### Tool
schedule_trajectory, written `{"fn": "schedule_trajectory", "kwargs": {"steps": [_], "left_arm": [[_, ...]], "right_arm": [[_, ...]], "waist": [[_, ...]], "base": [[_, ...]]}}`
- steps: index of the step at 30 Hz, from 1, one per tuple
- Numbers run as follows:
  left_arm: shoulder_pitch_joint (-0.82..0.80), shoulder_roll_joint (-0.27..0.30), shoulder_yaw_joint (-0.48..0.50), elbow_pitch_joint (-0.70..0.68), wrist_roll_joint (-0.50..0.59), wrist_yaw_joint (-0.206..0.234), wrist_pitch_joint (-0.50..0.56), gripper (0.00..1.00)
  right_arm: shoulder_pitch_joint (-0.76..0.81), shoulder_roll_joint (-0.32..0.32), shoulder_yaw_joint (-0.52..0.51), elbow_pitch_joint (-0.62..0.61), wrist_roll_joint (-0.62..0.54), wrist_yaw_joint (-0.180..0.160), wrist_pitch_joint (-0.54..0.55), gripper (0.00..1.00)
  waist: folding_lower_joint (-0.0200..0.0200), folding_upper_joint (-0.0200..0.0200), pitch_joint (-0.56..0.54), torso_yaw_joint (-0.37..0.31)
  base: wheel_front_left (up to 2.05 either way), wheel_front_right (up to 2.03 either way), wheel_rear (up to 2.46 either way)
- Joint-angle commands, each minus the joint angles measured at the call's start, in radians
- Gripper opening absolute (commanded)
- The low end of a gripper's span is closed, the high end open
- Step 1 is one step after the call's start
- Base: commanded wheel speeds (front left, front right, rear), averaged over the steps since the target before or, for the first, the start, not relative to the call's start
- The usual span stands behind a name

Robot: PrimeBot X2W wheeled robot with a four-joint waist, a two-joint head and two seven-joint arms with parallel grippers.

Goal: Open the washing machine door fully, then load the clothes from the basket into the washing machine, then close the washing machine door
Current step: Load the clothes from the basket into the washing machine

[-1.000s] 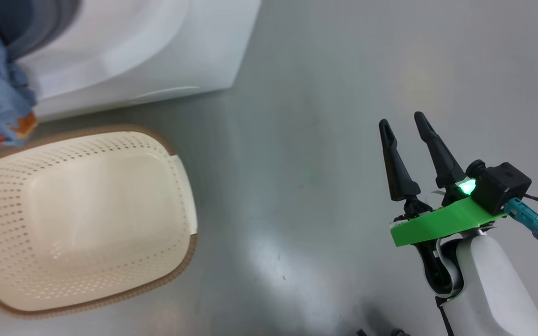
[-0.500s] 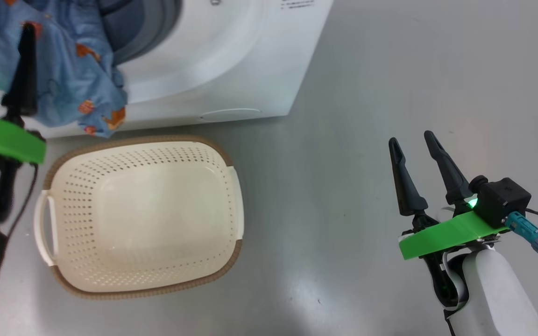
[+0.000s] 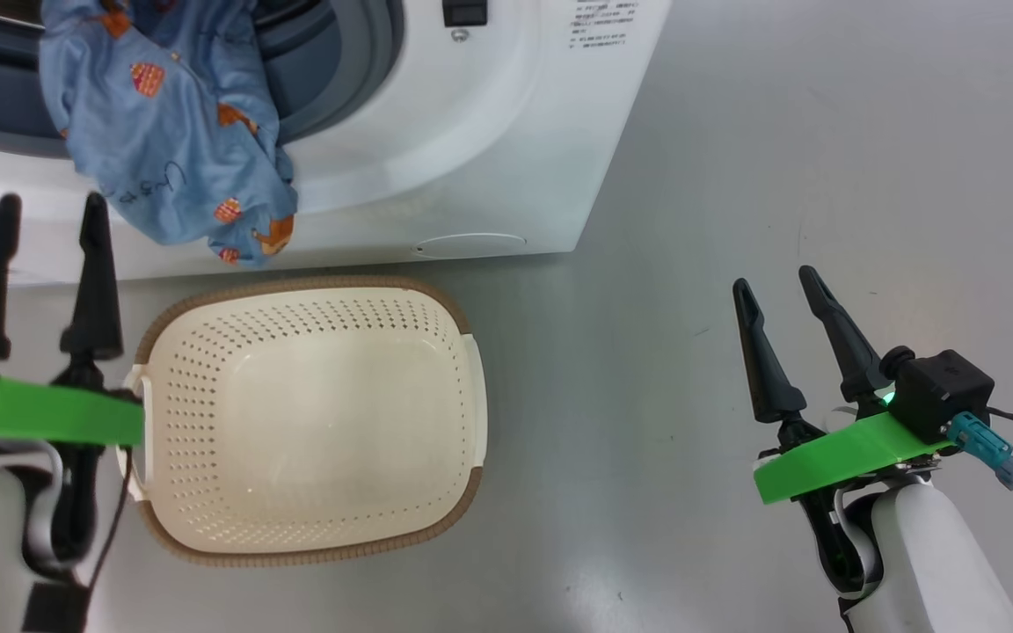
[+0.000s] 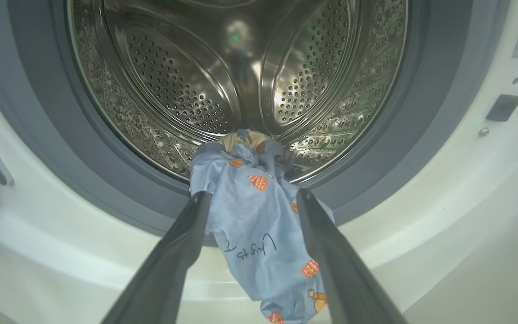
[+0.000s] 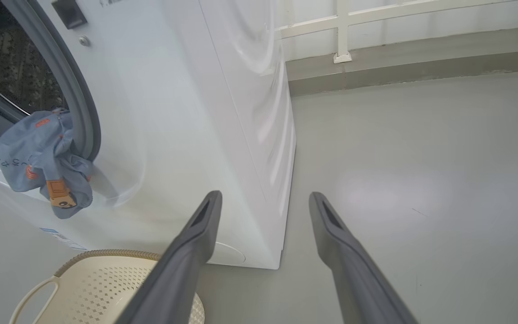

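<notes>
The left claw (image 3: pixel 50 211) stands released, its two dark fingers spread with nothing between them, at the lower left of the head view. Its green mount covers part of the left handle of the basket (image 3: pixel 295 287). The clothes (image 3: pixel 172 149) hang up and to the right of this claw, apart from it. In the left wrist view the left claw (image 4: pixel 253 194) frames the blue cloth (image 4: pixel 254 225) between its fingers, but whether the fingers brush the fabric cannot be told from that angle.

The right claw (image 3: pixel 775 281) is likewise released and holds nothing. It sits over bare floor (image 3: pixel 779 132), well apart from the basket and the clothes. In its own wrist view the right claw (image 5: pixel 264 195) points past the front corner of the washing machine (image 5: pixel 173 112).

The clothes lie over the lower lip of the washing machine (image 3: pixel 471 132) opening. The upper end is bunched just inside the steel drum (image 4: pixel 173 90), showing a little cream lining, and the rest drapes across the grey-blue gasket (image 4: pixel 38 112) and down the white front. The lowest fold ends just above the basket's back rim. The basket stands on the floor directly before the machine, between the two claws and nearer the left one.

The top of the opening is cut off in the head view. The dark scribble on the cloth and the print on the machine's front are too small to read. In the right wrist view the basket (image 5: pixel 106 254) is half hidden behind a finger.
</notes>
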Motion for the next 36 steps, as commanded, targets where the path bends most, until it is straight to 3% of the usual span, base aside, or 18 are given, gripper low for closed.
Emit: {"fn": "schedule_trajectory", "kwargs": {"steps": [1, 19, 36], "left_arm": [[0.027, 0.017, 0.052, -0.041, 0.02, 0.002, -0.005, 1.0], [0.152, -0.156, 0.127, -0.072, 0.147, -0.008, -0.005, 1.0], [0.157, -0.157, 0.075, -0.051, 0.134, -0.009, -0.005, 1.0]], "right_arm": [[0.027, 0.005, 0.019, -0.021, -0.003, 0.002, -0.005, 1.0], [0.032, 0.005, 0.02, -0.019, -0.003, 0.002, -0.005, 1.0], [0.029, 0.005, 0.028, -0.012, -0.002, 0.002, -0.005, 1.0]], "waist": [[-0.0001, 0.0, -0.005, 0.003], [-0.0001, 0.0, -0.016, -0.001], [-0.0001, 0.0, -0.022, -0.01]], "base": [[0.0, 0.0, 0.0], [0.0, 0.0, 0.0], [0.0, 0.0, 0.0]]}}
